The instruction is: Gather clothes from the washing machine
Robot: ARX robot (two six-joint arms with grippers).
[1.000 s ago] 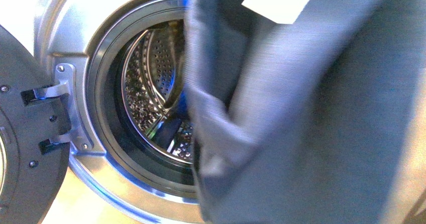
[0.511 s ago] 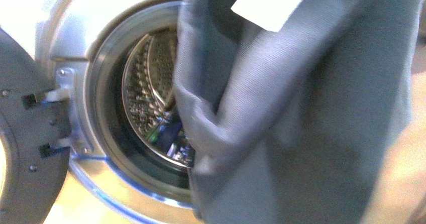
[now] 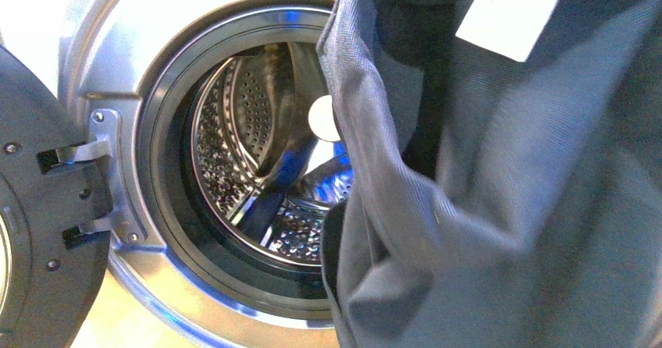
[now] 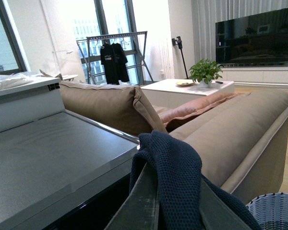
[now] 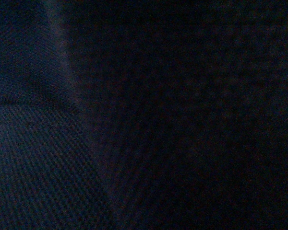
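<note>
Extraction looks nearly done: the clothes [image 3: 500, 207] hang before the washing machine [image 3: 117, 67], filling the front view from 12 round to 6 o'clock, the drum [image 3: 234, 145] at 9 o'clock bare steel. Only the left wrist view shows the left gripper [image 4: 175, 184], fingers seemingly clamped on navy fabric, and a woven basket [image 4: 273, 211] nearby, likely the next destination. Right wrist view is dark; the right gripper's state cannot be told.

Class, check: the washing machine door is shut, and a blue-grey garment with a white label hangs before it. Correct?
No. The front view shows the door open, swung left; the blue-grey garment with a white label does hang before the washing machine.
</note>
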